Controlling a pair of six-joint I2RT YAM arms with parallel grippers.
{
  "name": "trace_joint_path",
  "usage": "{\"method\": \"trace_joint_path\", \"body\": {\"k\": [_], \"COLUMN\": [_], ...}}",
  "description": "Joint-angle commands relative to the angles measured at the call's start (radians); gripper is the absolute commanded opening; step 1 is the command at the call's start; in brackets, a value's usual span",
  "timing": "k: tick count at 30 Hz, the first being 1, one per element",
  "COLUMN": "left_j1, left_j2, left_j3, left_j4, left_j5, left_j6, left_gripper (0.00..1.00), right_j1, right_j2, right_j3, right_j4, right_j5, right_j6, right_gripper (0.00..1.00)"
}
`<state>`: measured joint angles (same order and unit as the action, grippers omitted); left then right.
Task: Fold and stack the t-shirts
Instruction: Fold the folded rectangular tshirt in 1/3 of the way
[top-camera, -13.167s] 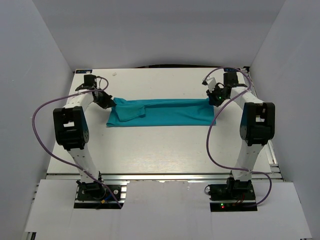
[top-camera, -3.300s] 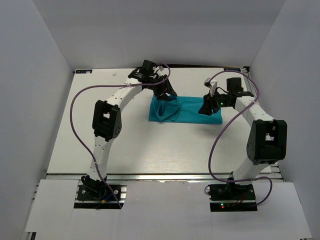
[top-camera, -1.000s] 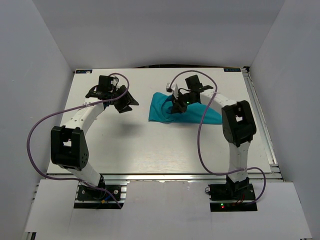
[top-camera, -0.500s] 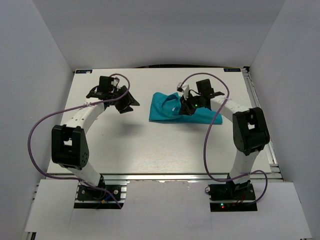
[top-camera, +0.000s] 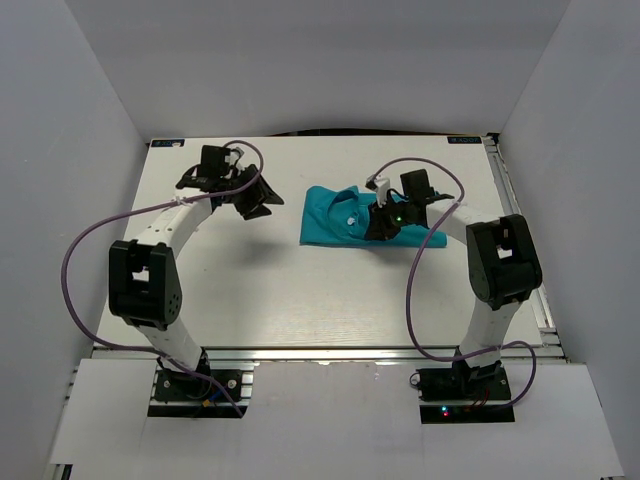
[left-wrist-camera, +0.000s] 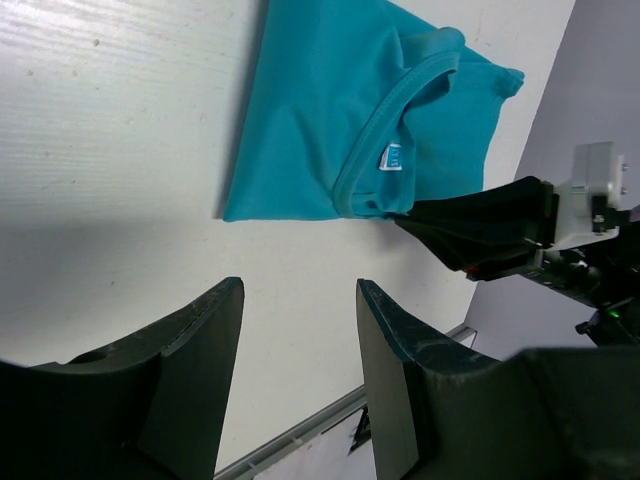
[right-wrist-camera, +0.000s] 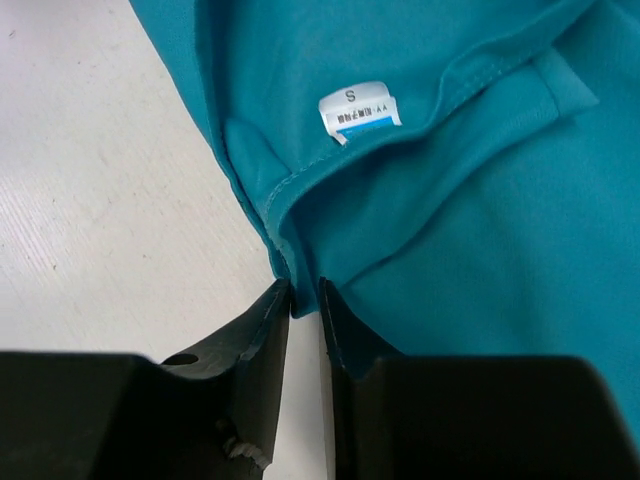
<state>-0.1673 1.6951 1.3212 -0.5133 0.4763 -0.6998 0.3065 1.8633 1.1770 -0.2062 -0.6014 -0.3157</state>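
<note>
Boxed in by plain white walls (top-camera: 90, 120), with a white table (top-camera: 300, 290) below and purple cables (top-camera: 415, 290) looping off both arms. Lies folded on the table's far half, right of centre: teal t-shirt (top-camera: 335, 220), collar uppermost. Hangs released above bare table just left of the shirt: left gripper (left-wrist-camera: 300, 300). Pinches the shirt's near folded edge, clenched to a slit, hiding some cloth from above: right gripper (right-wrist-camera: 303, 290). Reads "S" on the white neck label (right-wrist-camera: 360, 108); smaller print too fine to read.
</note>
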Motion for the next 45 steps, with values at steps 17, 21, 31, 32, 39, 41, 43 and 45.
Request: {"method": "trace_joint_path", "body": {"k": [17, 21, 31, 32, 39, 41, 43, 45], "left_j1": [-0.156, -0.201, -0.236, -0.238, -0.251, -0.251, -0.251, -0.251], "left_j2": [0.325, 0.428, 0.587, 0.597, 0.621, 0.621, 0.623, 0.629], "left_j3": [0.346, 0.417, 0.547, 0.547, 0.5, 0.487, 0.487, 0.492], "left_j4": [0.053, 0.053, 0.052, 0.052, 0.052, 0.053, 0.053, 0.053], "left_j5": [0.094, 0.078, 0.042, 0.057, 0.128, 0.13, 0.133, 0.134], "left_j6": [0.011, 0.006, -0.007, -0.009, 0.002, 0.005, 0.006, 0.005], "left_gripper": [0.56, 0.52, 0.48, 0.48, 0.5, 0.51, 0.52, 0.53], "right_j1": [-0.069, -0.084, -0.095, -0.096, -0.073, -0.058, -0.043, -0.035], "right_j2": [-0.154, -0.173, -0.104, -0.087, 0.19, 0.218, 0.252, 0.276], "right_j3": [-0.082, -0.057, 0.11, 0.13, 0.401, 0.45, 0.487, 0.496], "right_j4": [0.036, 0.021, 0.089, 0.126, 0.172, 0.171, 0.166, 0.183], "right_j5": [-0.115, -0.144, -0.209, -0.213, -0.15, -0.144, -0.146, -0.152], "right_j6": [0.13, 0.104, 0.164, 0.187, 0.444, 0.419, 0.425, 0.437], "right_gripper": [0.33, 0.33, 0.32, 0.32, 0.31, 0.31, 0.3, 0.3]}}
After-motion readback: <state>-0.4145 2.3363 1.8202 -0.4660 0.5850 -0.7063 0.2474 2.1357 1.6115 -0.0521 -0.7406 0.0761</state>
